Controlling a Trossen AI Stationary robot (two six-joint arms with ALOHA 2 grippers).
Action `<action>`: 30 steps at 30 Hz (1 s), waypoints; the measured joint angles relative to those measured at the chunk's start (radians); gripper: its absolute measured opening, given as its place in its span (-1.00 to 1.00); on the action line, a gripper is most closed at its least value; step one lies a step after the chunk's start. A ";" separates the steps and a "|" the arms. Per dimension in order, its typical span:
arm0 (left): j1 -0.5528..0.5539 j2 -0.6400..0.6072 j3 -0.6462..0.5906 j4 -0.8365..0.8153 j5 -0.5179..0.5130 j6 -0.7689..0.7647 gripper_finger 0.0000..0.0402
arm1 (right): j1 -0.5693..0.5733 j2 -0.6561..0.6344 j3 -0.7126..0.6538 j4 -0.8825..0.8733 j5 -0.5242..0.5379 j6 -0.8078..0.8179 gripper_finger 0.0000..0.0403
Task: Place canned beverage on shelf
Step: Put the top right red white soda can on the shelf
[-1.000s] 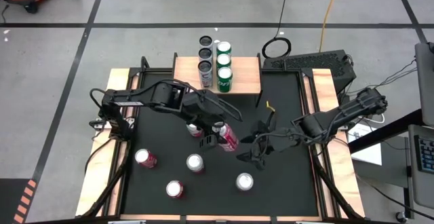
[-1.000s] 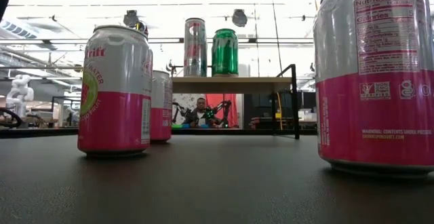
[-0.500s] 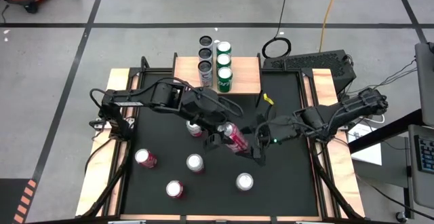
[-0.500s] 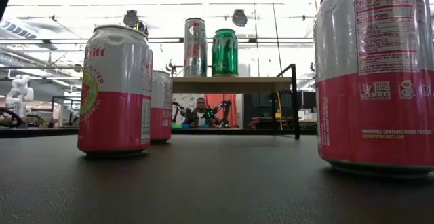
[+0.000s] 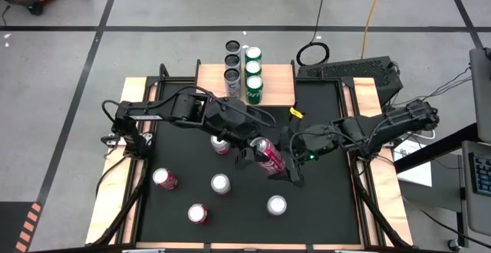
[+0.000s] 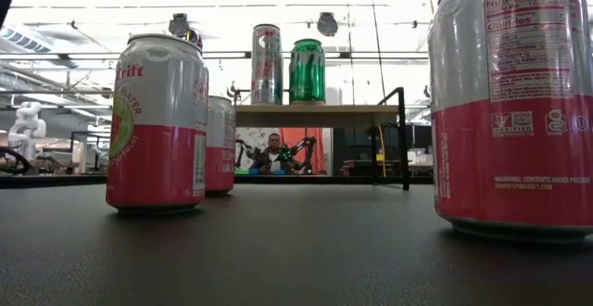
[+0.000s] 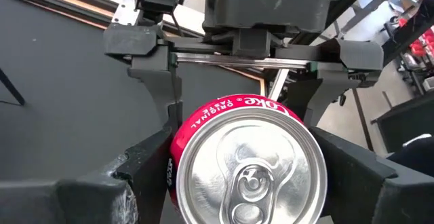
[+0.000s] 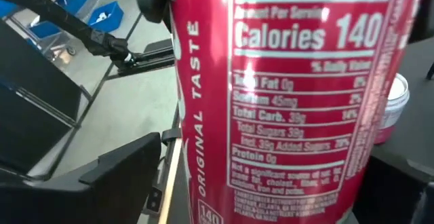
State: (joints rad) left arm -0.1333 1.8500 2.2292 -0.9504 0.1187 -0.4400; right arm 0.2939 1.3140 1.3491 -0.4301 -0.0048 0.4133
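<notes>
**Red cola can between two claws above the tabletop**

While the left claw (image 5: pixel 257 159) grips the red cola can (image 5: pixel 266 155) by its sides, the can is tilted above the middle of the black tabletop (image 5: pixel 322 207). The right claw (image 5: pixel 290 163) is at the other side of this can, with its fingers (image 7: pixel 152 81) spread wide on both sides of the can; whether they touch it cannot be told. In the left wrist view the silver top of the can (image 7: pixel 247 159) faces the camera between the dark fingers. The shelf (image 5: pixel 278 84) stands at the far edge of the tabletop and carries a row of green cans (image 5: pixel 253 78) and a row of silver cans (image 5: pixel 232 69). Pink-and-white cans (image 5: pixel 163 179) stand on the tabletop nearer the front.
</notes>
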 joint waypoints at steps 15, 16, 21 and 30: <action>0.000 0.000 0.000 -0.002 -0.008 0.000 0.46 | -0.032 0.000 0.000 0.013 0.003 -0.056 0.42; 0.000 0.000 0.000 -0.002 -0.010 0.000 0.46 | -0.033 0.000 0.000 0.013 0.003 -0.061 0.42; 0.000 0.000 0.000 -0.001 -0.020 0.001 0.46 | -0.035 0.000 0.000 0.014 0.002 -0.095 0.55; 0.000 0.000 0.000 -0.005 -0.026 0.000 0.46 | -0.046 0.000 0.000 0.016 0.003 -0.132 0.37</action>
State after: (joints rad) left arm -0.1329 1.8500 2.2288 -0.9549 0.0927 -0.4404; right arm 0.2478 1.3144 1.3491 -0.4141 -0.0017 0.2812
